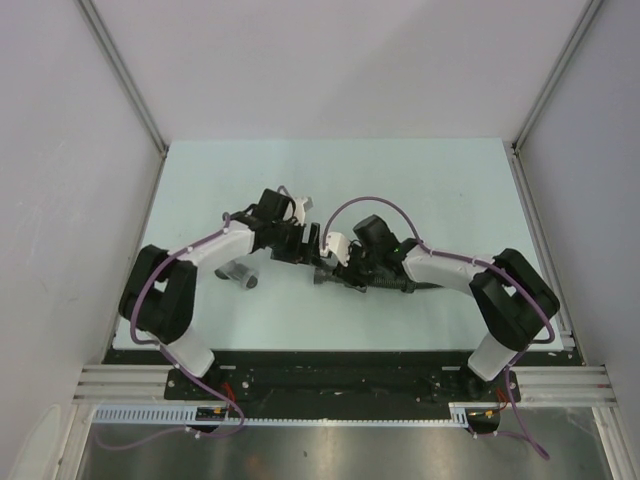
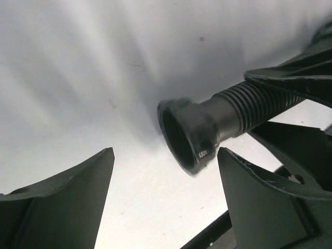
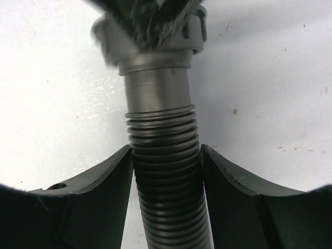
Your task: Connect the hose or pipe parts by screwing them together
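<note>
Right arm (image 1: 440, 268) apparently low over hose (image 3: 167, 207)

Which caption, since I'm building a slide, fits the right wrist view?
Right end effector grips the black ribbed hose on its ribs, near one end.

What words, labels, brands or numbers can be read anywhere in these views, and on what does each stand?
Small pale marking on the collar of the black ribbed hose, left wrist view: too small and blurred to read.
Top and right wrist views: no readable text.
</note>
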You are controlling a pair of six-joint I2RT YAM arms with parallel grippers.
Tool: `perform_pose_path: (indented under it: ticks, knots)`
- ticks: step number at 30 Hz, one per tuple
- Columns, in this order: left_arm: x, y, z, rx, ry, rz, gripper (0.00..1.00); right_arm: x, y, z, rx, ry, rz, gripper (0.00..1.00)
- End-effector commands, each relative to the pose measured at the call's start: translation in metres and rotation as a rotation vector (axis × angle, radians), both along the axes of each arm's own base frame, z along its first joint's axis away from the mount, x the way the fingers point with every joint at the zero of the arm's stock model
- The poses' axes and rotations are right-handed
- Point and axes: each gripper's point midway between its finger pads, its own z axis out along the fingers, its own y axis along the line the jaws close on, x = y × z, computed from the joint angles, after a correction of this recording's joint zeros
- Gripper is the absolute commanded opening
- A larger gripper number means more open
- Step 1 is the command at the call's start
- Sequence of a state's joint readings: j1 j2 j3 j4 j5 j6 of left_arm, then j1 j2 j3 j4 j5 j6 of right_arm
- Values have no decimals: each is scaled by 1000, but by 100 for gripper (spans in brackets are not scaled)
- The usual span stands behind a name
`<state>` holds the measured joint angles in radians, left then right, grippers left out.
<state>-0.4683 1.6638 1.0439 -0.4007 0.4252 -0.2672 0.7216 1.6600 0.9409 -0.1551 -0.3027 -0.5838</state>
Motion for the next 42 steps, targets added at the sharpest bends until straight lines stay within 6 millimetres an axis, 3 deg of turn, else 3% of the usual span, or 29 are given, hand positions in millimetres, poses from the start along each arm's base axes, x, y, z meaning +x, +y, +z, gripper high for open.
perform_pose_path:
  ticks: [1,5,9,12,19,24,26,27,32,42]
  knots:
    - [20,27,33,112,-148,81,87,-5,-2,20,43,8,-37,59]
    - [16,26,47,76,-159,103,87,-14,2,22,93,44,-33,62]
    - [10,17,51,25,-133,79,85,-11,0,17,86,45,-71,64]
    - [5,9,53,-19,-125,44,82,-10,1,22,102,40,-74,75]
    - [9,-2,57,-59,-150,-8,76,-4,11,60,247,14,-104,80]
    - [4,-10,41,-58,-93,-25,73,-3,11,84,357,34,-235,81]
    - [4,-12,35,-42,-89,-32,72,-7,9,85,392,64,-247,80]
    - [1,-15,32,-41,-82,-42,72,-8,13,98,450,53,-237,80]
    - [2,-27,25,-51,-54,-55,69,-8,9,118,593,95,-281,81]
    - [3,-30,22,-40,-66,-80,57,-11,17,91,545,110,-265,77]
